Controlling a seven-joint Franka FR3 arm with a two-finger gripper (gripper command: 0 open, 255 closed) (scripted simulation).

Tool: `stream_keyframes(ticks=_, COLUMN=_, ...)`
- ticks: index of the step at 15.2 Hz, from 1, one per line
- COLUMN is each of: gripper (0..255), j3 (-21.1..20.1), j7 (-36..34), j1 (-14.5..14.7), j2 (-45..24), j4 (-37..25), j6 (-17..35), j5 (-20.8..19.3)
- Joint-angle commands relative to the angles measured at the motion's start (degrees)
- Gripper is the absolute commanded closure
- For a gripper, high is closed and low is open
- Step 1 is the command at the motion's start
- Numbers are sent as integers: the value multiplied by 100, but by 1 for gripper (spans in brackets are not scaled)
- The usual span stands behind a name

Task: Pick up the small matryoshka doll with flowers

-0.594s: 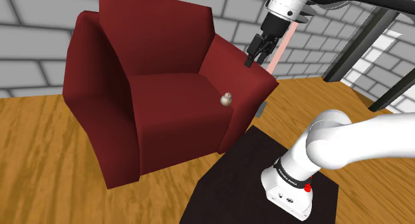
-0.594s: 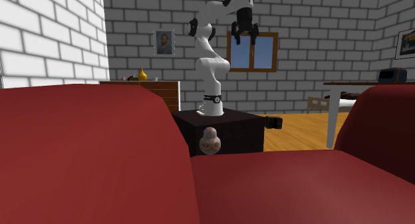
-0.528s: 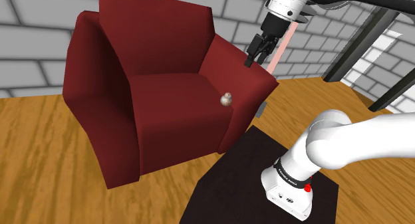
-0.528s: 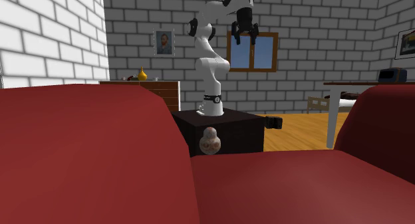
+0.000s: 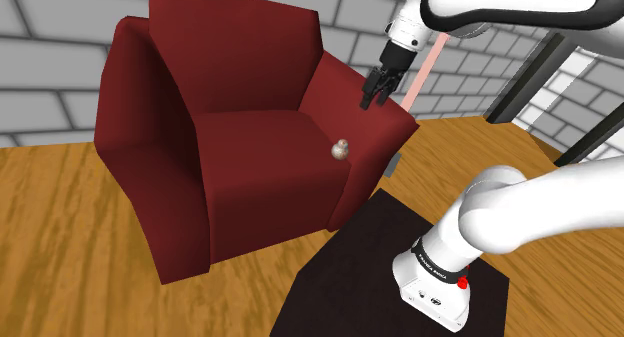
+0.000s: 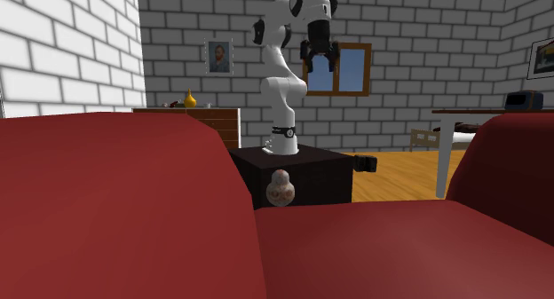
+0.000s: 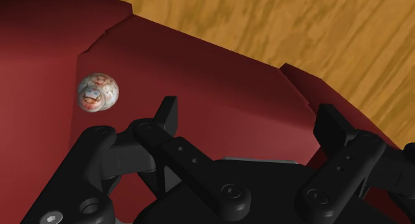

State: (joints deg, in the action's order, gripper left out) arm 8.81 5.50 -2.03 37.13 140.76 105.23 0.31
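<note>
The small matryoshka doll (image 5: pixel 340 150), pale and rounded with reddish markings, sits in the shoulder view on the seat of a dark red armchair (image 5: pixel 250 185). It is tucked against the inner face of the armrest (image 5: pixel 372 120) on that view's right, near the seat's front edge, and the armrest would stop it rolling that way. The gripper (image 5: pixel 374 93) hangs high above that armrest, well apart from the doll, which I judge to be an approach not yet begun in earnest. In the second exterior view the doll (image 6: pixel 281 188) stands upright at the seat's edge with the dark stand (image 6: pixel 311 164) behind it. The gripper (image 6: pixel 320 62) is far overhead, pointing down. In the wrist view the fingers (image 7: pixel 169 113) stand apart with nothing between them. The doll (image 7: pixel 98 92) lies off to one side of the gripper's line, so it needs to shift across before descending. The seat carries the doll and nothing else that I can see.
</note>
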Motion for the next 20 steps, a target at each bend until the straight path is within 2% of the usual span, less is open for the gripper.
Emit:
stream_keyframes(ticks=1, gripper=0, j3=214, j7=249, j1=-45, j2=-333, j4=34, j6=327, j5=-52)
stream_keyframes(ticks=6, gripper=0, j3=704, j7=849, j1=-107, j2=-1210, j4=-74, j6=976, j5=-57)
stream_keyframes(ticks=11, gripper=0, j3=1171, j7=1525, j1=-114, j2=-2233, j4=-376, j6=1542, j5=149)
stream_keyframes(ticks=15, gripper=0, j3=1472, j7=2145, j1=-135, j2=-3141, j4=-755, j6=1893, j5=511)
stream_keyframes(ticks=20, gripper=0, j3=1664, j7=2971, j1=-290, j2=-4351, j4=-1401, j6=2152, j5=1159)
